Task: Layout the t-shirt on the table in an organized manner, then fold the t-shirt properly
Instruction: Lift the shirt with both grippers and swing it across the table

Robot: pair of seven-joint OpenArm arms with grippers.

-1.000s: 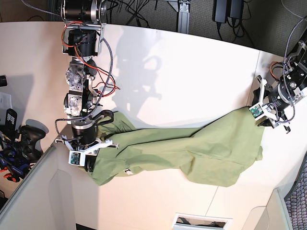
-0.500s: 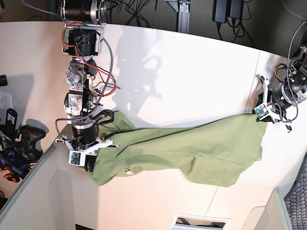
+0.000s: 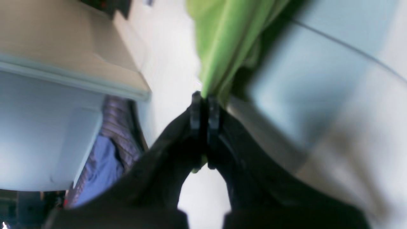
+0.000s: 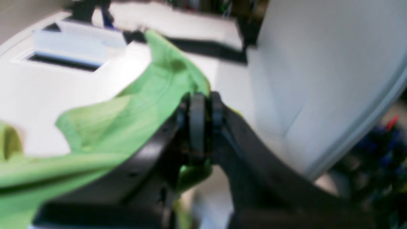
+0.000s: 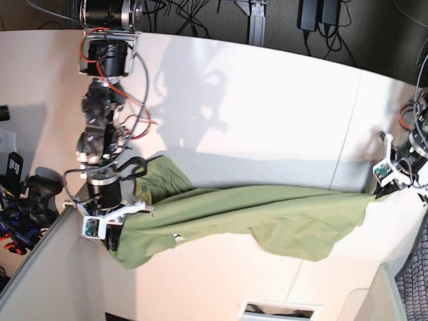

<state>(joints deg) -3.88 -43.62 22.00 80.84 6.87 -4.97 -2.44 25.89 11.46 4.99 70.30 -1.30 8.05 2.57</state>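
The olive-green t-shirt [image 5: 267,217] lies stretched in a long band across the white table [image 5: 267,114], pulled taut between both arms. At the table's right edge, my left gripper [image 5: 386,185] is shut on the shirt's far end. Its wrist view shows its fingers [image 3: 205,105] pinched together on a fold of the t-shirt [image 3: 222,41]. On the left side of the base view, my right gripper [image 5: 110,231] is shut on the other end. In the right wrist view the right gripper [image 4: 203,117] clamps bunched t-shirt fabric [image 4: 127,121].
A grey-white panel [image 5: 40,281] fills the lower left corner. A slot opening [image 5: 274,309] sits at the bottom edge. Controllers and small devices [image 5: 30,194] crowd the left side. A thin dark seam [image 5: 348,134] crosses the table on the right.
My left gripper closed on the shirt's edge and pulled it right and toward the front. The shirt drew out longer and flatter. My right arm shifted slightly left, still holding.
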